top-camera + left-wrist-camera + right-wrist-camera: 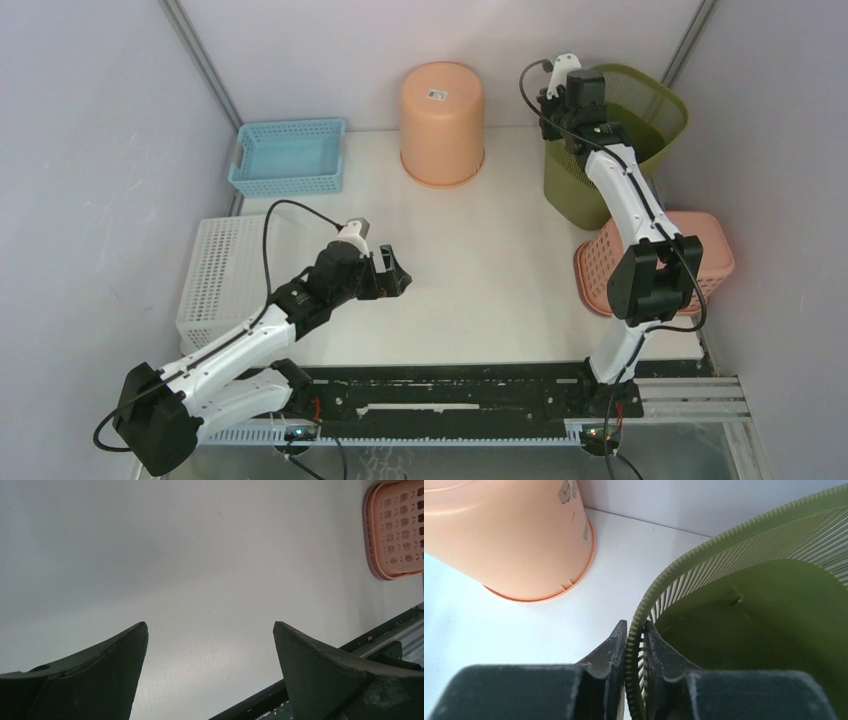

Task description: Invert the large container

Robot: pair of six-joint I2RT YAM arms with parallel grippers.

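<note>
The large green slatted basket [655, 125] stands at the back right with its opening facing up. It fills the right of the right wrist view [764, 615]. My right gripper [572, 118] is shut on the basket's left rim, one finger outside the wall and one inside [636, 626]. My left gripper [398, 272] is open and empty, low over the bare white table in the middle left. Only table shows between its fingers in the left wrist view [210, 627].
An orange bucket [442, 120] stands upside down at the back centre, close to the green basket [509, 530]. A blue basket [290, 158] is at the back left, a white basket [225, 270] at the left, and a pink basket [705, 255] upside down at the right [400, 525].
</note>
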